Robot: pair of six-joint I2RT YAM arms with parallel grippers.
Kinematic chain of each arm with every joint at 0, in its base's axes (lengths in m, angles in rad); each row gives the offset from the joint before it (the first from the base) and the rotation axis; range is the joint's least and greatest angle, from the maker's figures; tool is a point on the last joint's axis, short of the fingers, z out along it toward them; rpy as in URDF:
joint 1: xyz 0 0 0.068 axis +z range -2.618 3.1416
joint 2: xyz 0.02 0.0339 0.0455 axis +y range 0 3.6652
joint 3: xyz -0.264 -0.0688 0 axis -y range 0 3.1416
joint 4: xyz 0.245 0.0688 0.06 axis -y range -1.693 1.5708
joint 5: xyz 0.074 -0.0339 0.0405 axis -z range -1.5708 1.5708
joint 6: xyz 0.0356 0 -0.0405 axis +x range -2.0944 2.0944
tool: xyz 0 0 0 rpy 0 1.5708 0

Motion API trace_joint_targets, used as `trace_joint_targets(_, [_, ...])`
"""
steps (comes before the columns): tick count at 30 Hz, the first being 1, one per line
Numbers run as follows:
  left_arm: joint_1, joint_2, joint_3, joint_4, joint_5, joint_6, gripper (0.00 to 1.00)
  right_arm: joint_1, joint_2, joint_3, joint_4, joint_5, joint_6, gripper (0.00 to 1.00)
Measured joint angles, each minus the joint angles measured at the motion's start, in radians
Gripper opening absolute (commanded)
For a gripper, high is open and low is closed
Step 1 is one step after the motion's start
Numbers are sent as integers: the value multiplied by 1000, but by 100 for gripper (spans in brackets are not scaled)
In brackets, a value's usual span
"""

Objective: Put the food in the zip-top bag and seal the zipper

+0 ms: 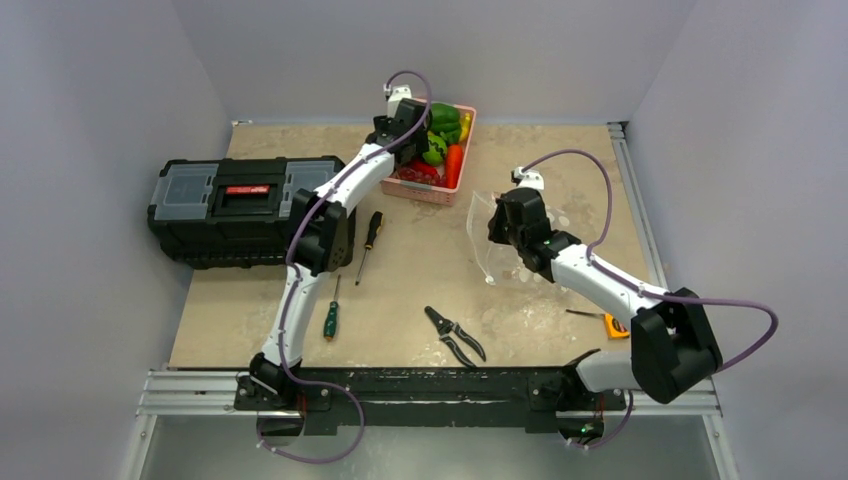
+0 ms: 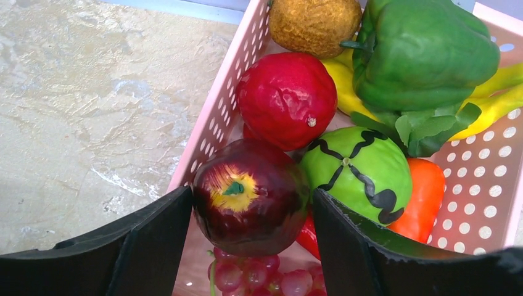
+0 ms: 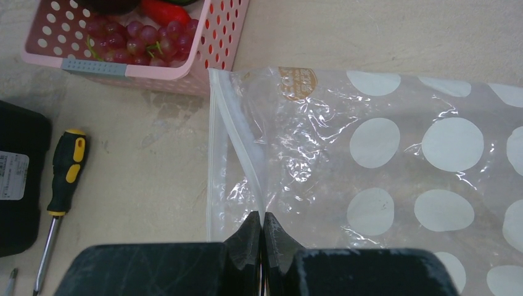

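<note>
Left hand (image 2: 251, 197): fingers open on either side of the maroon apple (image 2: 247, 213), which sits over the basket's (image 2: 216, 123) left wall, above the grapes (image 2: 259, 277). Also in the basket: red fruit (image 2: 287, 98), striped green fruit (image 2: 361, 172), pepper (image 2: 425, 55).

Right hand (image 3: 263, 225): fingers pressed together on the zipper (image 3: 237, 135) at the bag's (image 3: 395, 154) left edge. The bag is clear with white dots and lies on the bench (image 3: 142, 166), its corner just beside the basket.

We log: maroon apple (image 2: 250, 197), red fruit (image 2: 287, 98), green pepper (image 2: 425, 52) heaped in pink basket (image 2: 216, 123) | clear white-dotted zip-top bag (image 3: 395, 154) lying beside it | zipper (image 3: 237, 142) parted
</note>
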Motion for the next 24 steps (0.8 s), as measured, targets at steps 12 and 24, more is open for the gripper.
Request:
trace_joint_targets(12, [2,12,26,10,3,-8,65,-2,6,-2,26,-23,0,0])
trace_joint_targets(24, [11,18,43,-12,26,-7,61,-2,10,-2,32,-24,-2,0])
